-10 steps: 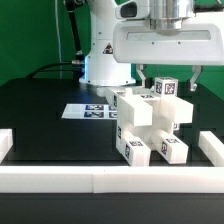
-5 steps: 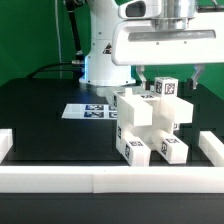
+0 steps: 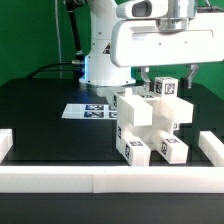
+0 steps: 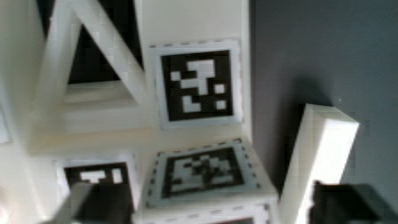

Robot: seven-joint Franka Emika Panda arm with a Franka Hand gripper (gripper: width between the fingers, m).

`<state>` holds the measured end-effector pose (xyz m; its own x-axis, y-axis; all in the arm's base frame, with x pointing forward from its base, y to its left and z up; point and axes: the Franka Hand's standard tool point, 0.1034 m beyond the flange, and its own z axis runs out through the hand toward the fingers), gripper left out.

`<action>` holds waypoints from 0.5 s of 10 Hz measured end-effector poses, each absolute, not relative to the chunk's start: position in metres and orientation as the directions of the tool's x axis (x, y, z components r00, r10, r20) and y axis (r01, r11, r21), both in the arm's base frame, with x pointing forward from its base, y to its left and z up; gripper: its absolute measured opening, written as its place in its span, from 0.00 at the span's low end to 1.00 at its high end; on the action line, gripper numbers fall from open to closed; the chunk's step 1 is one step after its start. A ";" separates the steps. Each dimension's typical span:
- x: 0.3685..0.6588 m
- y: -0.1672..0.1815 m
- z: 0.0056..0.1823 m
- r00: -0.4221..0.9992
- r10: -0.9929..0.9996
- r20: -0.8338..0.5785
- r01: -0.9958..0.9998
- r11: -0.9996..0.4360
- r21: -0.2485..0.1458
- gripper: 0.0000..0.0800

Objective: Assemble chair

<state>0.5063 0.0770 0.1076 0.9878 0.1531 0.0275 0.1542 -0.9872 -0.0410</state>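
The small white blocky plastic chair (image 3: 150, 128), partly put together and carrying black-and-white square tags on its faces, stands on the black table (image 3: 40, 120) towards the exterior view's right, just behind the long white border wall (image 3: 100, 180) and just beside the thin flat marker board (image 3: 88, 111). Its topmost tagged white block (image 3: 166, 88) rises above the rest of the stack, its height running upright. The arm's two-finger gripper (image 3: 170, 78) hangs directly over that block and points straight down. The jaws stand apart, one on either side of the block, and a sliver of gap shows on each side in the exterior view, so nothing looks clamped yet. The wrist view looks down along a tall tagged face (image 4: 196, 85) and a second tag below it, with the dark fingertips at the frame's corners. The coming move seems to turn on this straddle: the block lies between and beneath the jaws, so a squeeze across its width should catch it if the claw is low enough, which cannot be told for certain.
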 end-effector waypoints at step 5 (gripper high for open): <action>0.506 0.077 0.107 0.993 0.117 0.026 0.118 -0.992 -0.042 0.34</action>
